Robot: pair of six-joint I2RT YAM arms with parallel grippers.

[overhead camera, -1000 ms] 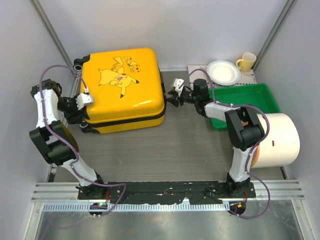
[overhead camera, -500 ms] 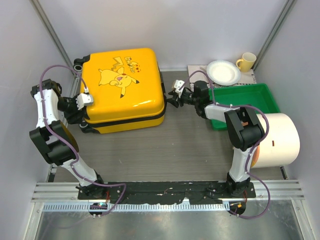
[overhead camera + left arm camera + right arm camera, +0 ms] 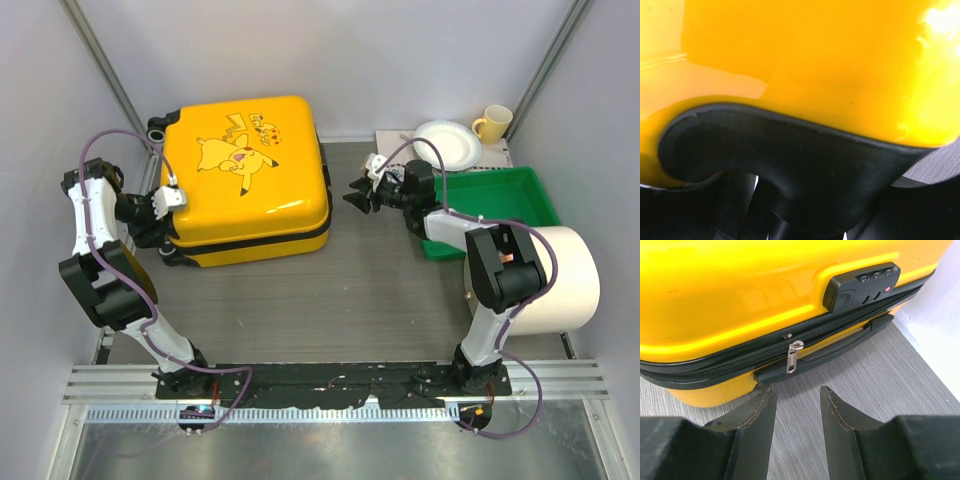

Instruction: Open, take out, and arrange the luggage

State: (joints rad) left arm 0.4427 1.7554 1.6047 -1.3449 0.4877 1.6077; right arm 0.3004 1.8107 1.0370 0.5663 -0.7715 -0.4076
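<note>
Luggage [image 3: 245, 170] lies flat on the far left part of the table [image 3: 330, 300], printed side up, and it is closed: the black zipper runs shut all around the middle of the shell.

The left gripper [image 3: 168, 205] is pressed to the left side of the case. Its own camera shows only yellow shell and a black curved part, very close, so I cannot tell if the jaws are apart or clamped on something there.

The right gripper [image 3: 357, 197] stands near the right side of the case, not touching it. Its fingers [image 3: 752, 425] are parted and nothing is between them, only bare table.

From that wrist view one sees the silver zipper pull [image 3: 794, 356] hanging just above the dark side handle [image 3: 825, 352], and the combination lock [image 3: 862, 285] further along the same side.

I judge the shell to be stiff and glossy, so fingers would slip on the yellow faces, and the case looks too wide to be pinched across. It is probably light and, having small wheels, may slide when pulled, so one arm should hold it steady. The small metal pull is thin and swings freely, and the jaws must close on it exactly. The side handle is a safer place for holding or shifting the whole case.
</note>
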